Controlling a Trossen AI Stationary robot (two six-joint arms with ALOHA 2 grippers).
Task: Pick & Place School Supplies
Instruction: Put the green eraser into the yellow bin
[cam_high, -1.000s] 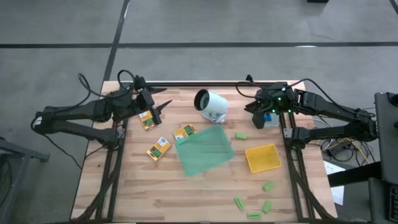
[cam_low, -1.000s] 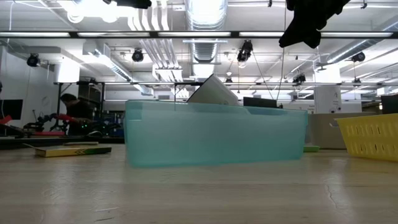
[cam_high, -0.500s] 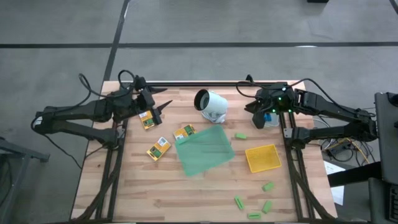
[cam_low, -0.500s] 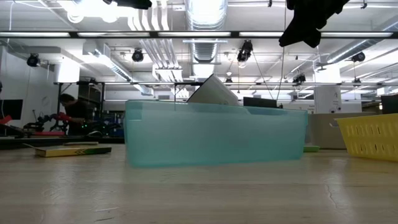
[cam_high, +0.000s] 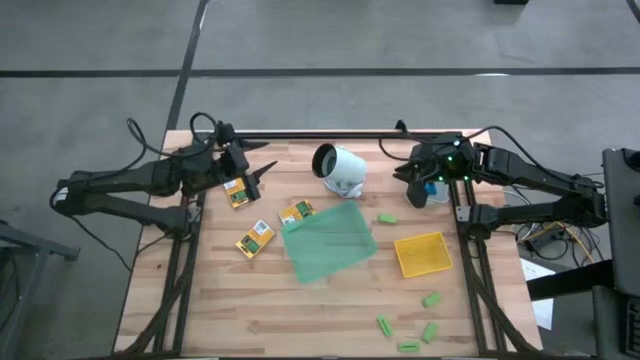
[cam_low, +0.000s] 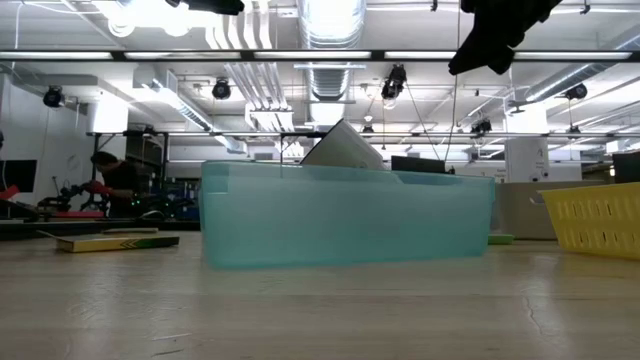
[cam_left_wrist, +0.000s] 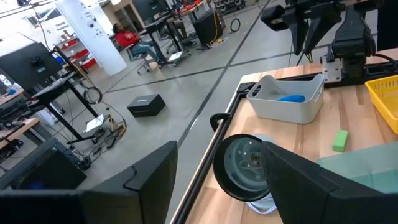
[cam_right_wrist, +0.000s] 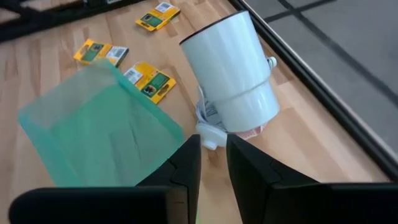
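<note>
Three yellow-and-green packets lie flat on the table's left half (cam_high: 236, 192), (cam_high: 255, 238), (cam_high: 296, 213). One light-green block (cam_high: 386, 218) sits mid-table and several more (cam_high: 408, 328) lie near the front right. A blue thing (cam_left_wrist: 290, 98) lies in a pale bin (cam_high: 436, 190) at the far right. My left gripper (cam_high: 262, 172) hovers open above the far-left area, beside the farthest packet. My right gripper (cam_high: 405, 174) hangs in the air next to the bin, its fingers (cam_right_wrist: 186, 165) a narrow gap apart, with nothing between them.
A white camera (cam_high: 340, 168) stands at the far middle. The translucent green tray (cam_high: 328, 242) sits in the centre and the shallow yellow tray (cam_high: 422, 253) to its right. Bare wood (cam_high: 240, 310) shows at the front left. A person is far back in the room (cam_low: 105, 175).
</note>
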